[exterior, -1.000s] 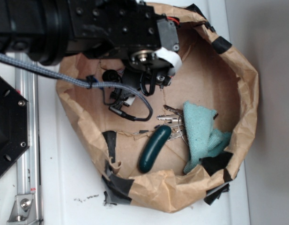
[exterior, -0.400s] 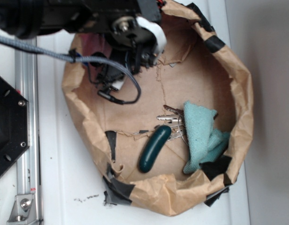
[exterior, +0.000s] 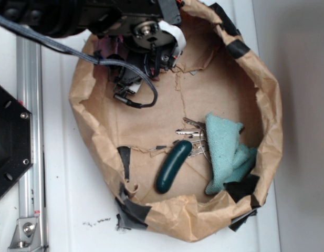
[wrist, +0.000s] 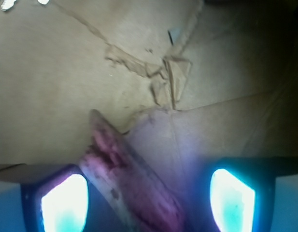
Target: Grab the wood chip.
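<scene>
Now wood chip (wrist: 134,188) between spread gripper (wrist: 148,200) fingers — paper floor (wrist: 57,87)

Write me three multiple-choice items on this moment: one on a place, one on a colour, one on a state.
1. Where does the rough reddish-brown wood chip lie in the wrist view?
A. Between the two fingers of the hand
B. On the crumpled teal cloth
C. Outside the paper-lined bin

2. What colour is the smooth oblong object beside the metal keys?
A. Yellow
B. Dark green
C. White

3. How does the hand stand?
A. Shut on the keys
B. Open, fingers apart
C. Out of view

Answers: 1 A, the chip runs through the gap, closer to the finger on the picture's left; 2 B, it is dark green against the brown paper lining; 3 B, both fingers show with a wide gap, not yet closed on the chip.
</scene>
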Controlling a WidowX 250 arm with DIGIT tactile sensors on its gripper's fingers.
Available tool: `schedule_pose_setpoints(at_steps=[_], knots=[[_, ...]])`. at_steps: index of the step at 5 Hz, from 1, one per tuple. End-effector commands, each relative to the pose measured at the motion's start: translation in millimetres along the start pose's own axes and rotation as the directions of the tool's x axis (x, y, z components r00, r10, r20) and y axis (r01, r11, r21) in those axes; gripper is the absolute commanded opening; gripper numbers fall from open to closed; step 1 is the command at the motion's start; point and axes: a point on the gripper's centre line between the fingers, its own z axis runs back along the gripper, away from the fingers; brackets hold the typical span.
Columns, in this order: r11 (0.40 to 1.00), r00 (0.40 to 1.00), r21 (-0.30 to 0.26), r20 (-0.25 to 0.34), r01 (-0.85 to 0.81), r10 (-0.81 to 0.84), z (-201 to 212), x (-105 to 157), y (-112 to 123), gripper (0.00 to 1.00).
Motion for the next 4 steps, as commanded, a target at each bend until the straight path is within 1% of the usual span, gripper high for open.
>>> schedule_pose_setpoints(at_steps=[1,2,3,4], knots=[[0.997,1.000,0.077,0.002,0.005,-0.005,-5.5,34.8,0.7,1.00],[0.996,0.999,0.081,0.006,-0.044,0.043,-4.7,35.5,1.1,0.00],[0.996,0.999,0.073,0.023,-0.049,0.048,-2.0,32.2,1.9,0.00],[0.996,0.998,0.073,0.028,-0.058,0.056,-0.1,31.7,1.1,0.00]])
